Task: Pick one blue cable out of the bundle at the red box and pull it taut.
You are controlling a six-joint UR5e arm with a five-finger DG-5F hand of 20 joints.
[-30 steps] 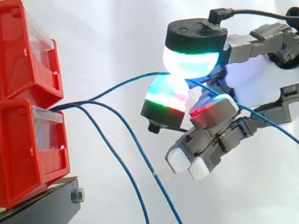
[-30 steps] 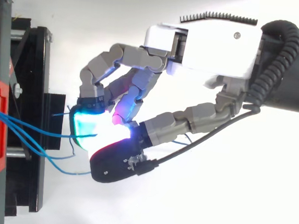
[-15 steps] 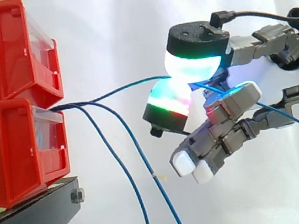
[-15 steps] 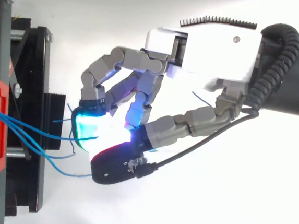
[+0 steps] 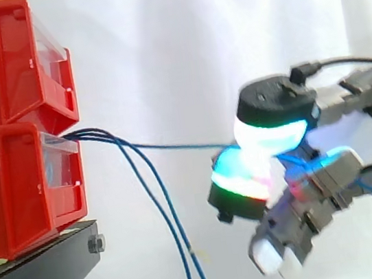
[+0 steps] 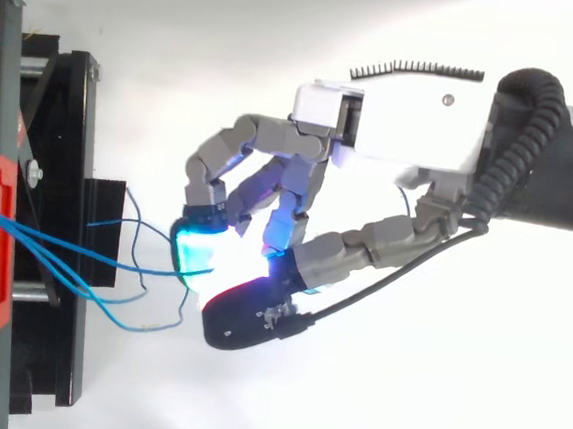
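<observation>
Since the earlier frames the robot hand [image 6: 405, 125] has drawn back from the red box [image 5: 13, 191] and dropped lower. In the side view it sits further right and further down, and in the top view the gap between its fingertips [image 5: 268, 135] and the black stand [image 6: 71, 156] has widened. The stretch of blue cable [image 5: 173, 145] between the box and the hand used to rise in a loose arc. It now runs in an almost straight, slightly descending line from the mouth of the lower box to the glowing pads. The robot hand is closed on that cable, pinching it between the thumb pad and a facing finger pad, while the remaining fingers curl loosely underneath and hold nothing. Beyond the pinch, the free end of the same cable trails off toward the lower right. The other cables [image 5: 182, 247] of the bundle hang slack from the box in front of the white curtain [image 5: 179, 43], well apart from the hand. As a judgement, the picking is done, with one cable singled out and gripped. The pull is well under way and the line looks close to taut. What seems left is at most a little more travel away from the box to take out the last slack, without the thin cable slipping through the pads.
</observation>
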